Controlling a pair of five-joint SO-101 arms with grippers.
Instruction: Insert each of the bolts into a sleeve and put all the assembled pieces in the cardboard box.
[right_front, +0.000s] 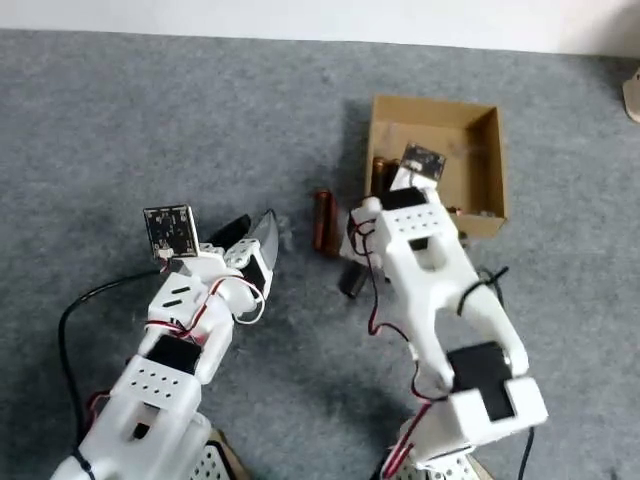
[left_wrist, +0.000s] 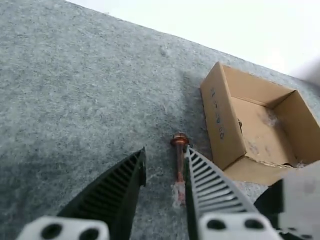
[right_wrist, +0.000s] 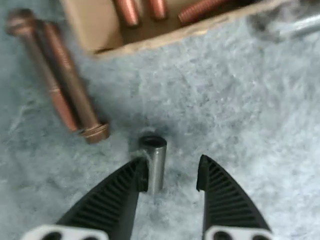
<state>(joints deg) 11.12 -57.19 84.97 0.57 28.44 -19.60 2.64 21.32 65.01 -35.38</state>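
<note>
I see an open cardboard box (right_front: 436, 110) sitting upright on the grey counter (right_front: 150, 120), with several copper pieces (right_wrist: 127, 10) lying inside against one wall. Just outside it, two copper bolts (right_wrist: 60, 75) lie side by side, touching, heads at opposite ends. A short dark metal sleeve (right_wrist: 154, 160) lies near them, its open bore showing. Another sleeve (left_wrist: 179, 157) lies flat near the box's outer wall.
</note>
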